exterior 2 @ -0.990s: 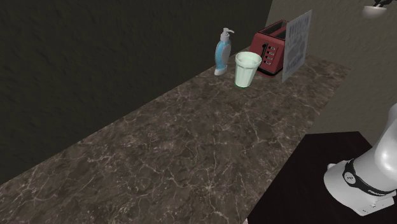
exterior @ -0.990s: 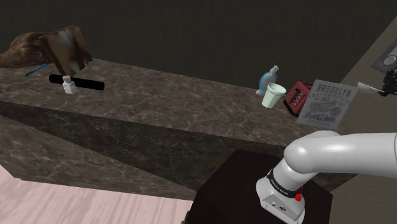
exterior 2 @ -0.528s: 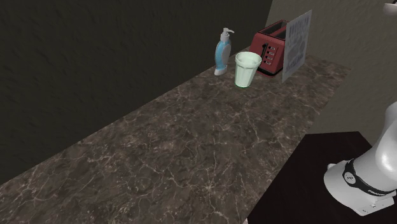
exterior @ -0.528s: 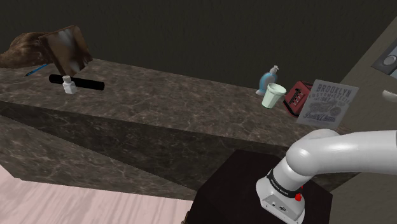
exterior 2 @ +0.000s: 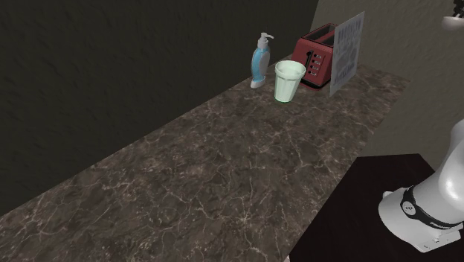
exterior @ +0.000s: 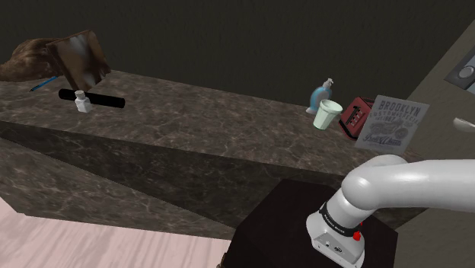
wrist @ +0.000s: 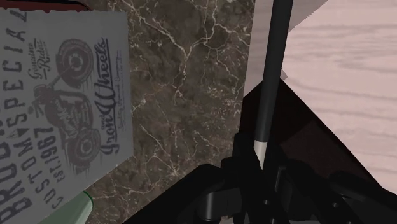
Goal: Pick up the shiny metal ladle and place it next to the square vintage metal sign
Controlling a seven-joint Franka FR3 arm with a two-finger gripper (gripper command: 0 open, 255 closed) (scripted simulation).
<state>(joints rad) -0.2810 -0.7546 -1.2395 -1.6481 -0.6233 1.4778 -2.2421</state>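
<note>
Tool [wrist: 257, 170] clamps the ladle [wrist: 273, 70] by its slim dark handle over veined counter [wrist: 184, 95].

Sign [exterior: 392, 124] in all 3 views, wrist nearest.

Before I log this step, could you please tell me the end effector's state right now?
End effector: closed, holding the ladle by its dark handle.
</note>
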